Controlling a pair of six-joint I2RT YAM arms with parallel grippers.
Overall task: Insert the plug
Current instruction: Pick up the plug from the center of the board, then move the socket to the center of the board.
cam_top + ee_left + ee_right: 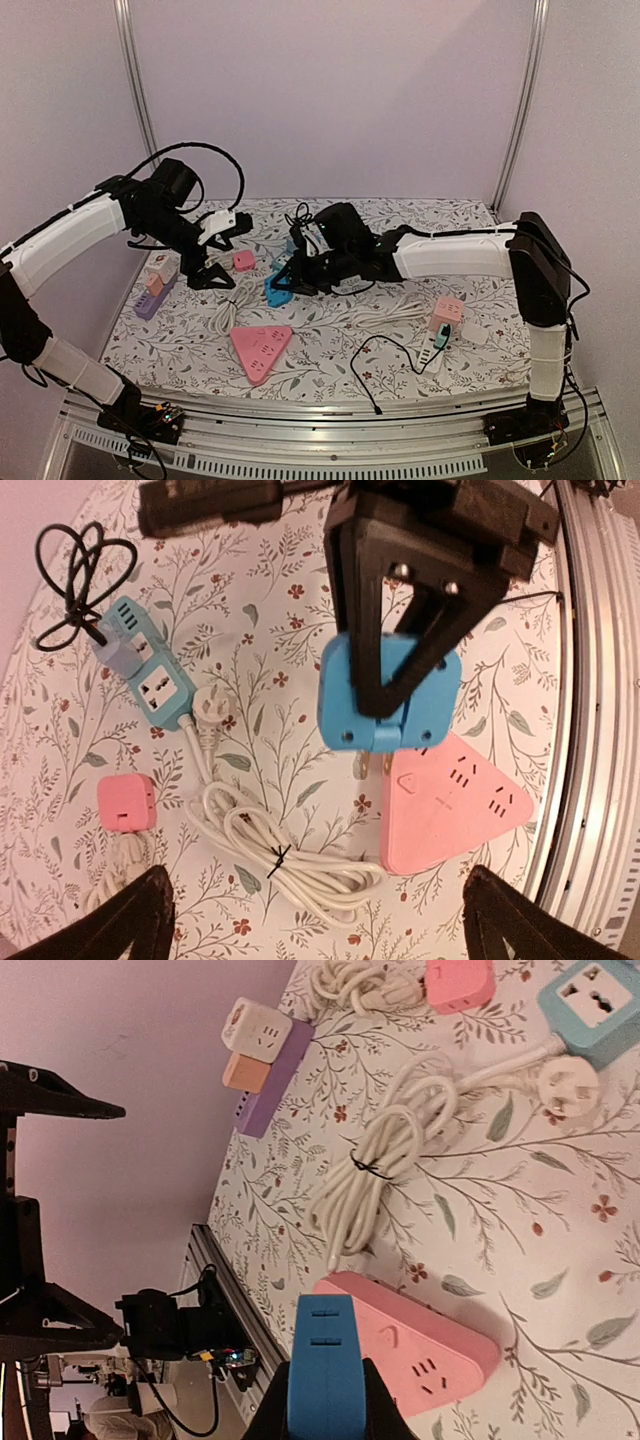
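Above the pink triangular strip (260, 348) the drop is partly blocked: the right gripper (283, 282), jaws closed on the blue adapter (337, 715), hangs at its 12 o'clock. The white cable coil (228, 305) crowds the strip's 10 o'clock, and the left gripper (208, 274), jaws spread wide, stands at the coil's 11 o'clock. Bare desk (170, 345) lies at the strip's 9 o'clock; a black cable (356, 362) crosses at 3 o'clock.

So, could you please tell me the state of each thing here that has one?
left claw: open, empty.
pink strip: lying flat, visible sockets empty.
blue plug: gripped, over the pink strip's corner, not visibly inserted.
right claw: shut on the blue plug.
white cable: coiled, tied.
teal strip: flat, its white plug loose on the table.
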